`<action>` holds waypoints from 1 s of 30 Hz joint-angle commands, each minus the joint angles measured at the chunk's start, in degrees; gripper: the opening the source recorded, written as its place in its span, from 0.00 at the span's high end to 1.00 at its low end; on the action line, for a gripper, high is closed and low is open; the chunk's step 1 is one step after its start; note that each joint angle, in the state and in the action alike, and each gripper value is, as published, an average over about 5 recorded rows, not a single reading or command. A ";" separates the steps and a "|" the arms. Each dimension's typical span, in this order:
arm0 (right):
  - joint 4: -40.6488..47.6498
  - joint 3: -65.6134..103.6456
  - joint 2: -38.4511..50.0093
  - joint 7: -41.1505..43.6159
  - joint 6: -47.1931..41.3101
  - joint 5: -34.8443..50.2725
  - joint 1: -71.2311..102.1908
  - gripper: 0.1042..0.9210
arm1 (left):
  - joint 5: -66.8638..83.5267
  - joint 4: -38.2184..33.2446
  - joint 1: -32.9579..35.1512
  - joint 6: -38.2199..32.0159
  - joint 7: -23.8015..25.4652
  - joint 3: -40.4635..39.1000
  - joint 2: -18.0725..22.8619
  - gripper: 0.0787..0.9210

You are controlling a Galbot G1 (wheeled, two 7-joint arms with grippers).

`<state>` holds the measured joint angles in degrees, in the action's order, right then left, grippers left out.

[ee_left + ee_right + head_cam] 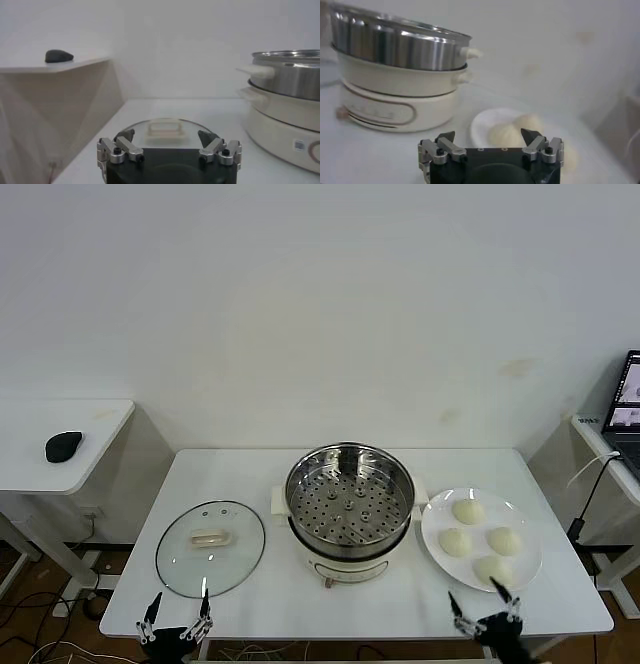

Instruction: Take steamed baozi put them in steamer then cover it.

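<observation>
The steamer (349, 506) stands uncovered at the middle of the white table, its perforated tray bare. Left of it the glass cover (210, 547) lies flat with its cream handle up. Several steamed baozi (467, 510) rest on a white plate (432, 529) to the right. At the table's front edge my left gripper (178, 609) hangs open, just before the cover (165, 131). My right gripper (485, 604) is open in front of the plate (482, 120), near the closest baozi (507, 132). Neither gripper (166, 135) (488, 135) holds anything.
A higher side table at the left carries a black mouse (63, 446). At the right stands another desk with a laptop (628, 409) and a hanging cable. The wall runs behind the table. The steamer's side (285, 95) (395, 65) shows in both wrist views.
</observation>
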<state>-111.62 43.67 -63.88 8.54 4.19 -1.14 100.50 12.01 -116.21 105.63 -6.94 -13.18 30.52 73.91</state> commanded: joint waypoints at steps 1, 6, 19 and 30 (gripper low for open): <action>2.52 7.40 15.01 5.00 -3.72 -18.49 -8.15 0.12 | -0.73 -0.71 -0.90 2.85 -0.83 1.47 -1.00 0.12; 4.60 6.63 25.58 13.11 -9.03 -21.77 -15.12 0.12 | -0.81 -0.60 -1.08 2.85 -0.66 1.28 -0.86 0.12; 20.74 -25.48 44.23 36.35 -10.96 -13.19 -51.31 0.12 | -2.70 -0.39 -2.16 2.59 -1.15 2.28 -1.45 0.12; 37.98 -67.62 39.09 49.90 -8.88 -7.85 -88.84 0.12 | -2.84 -0.27 -2.21 2.45 -1.42 3.57 -2.32 0.12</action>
<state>-86.23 4.98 -26.59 46.49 -4.76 -11.91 40.29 9.78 -116.54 103.52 -4.64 -14.43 33.35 71.99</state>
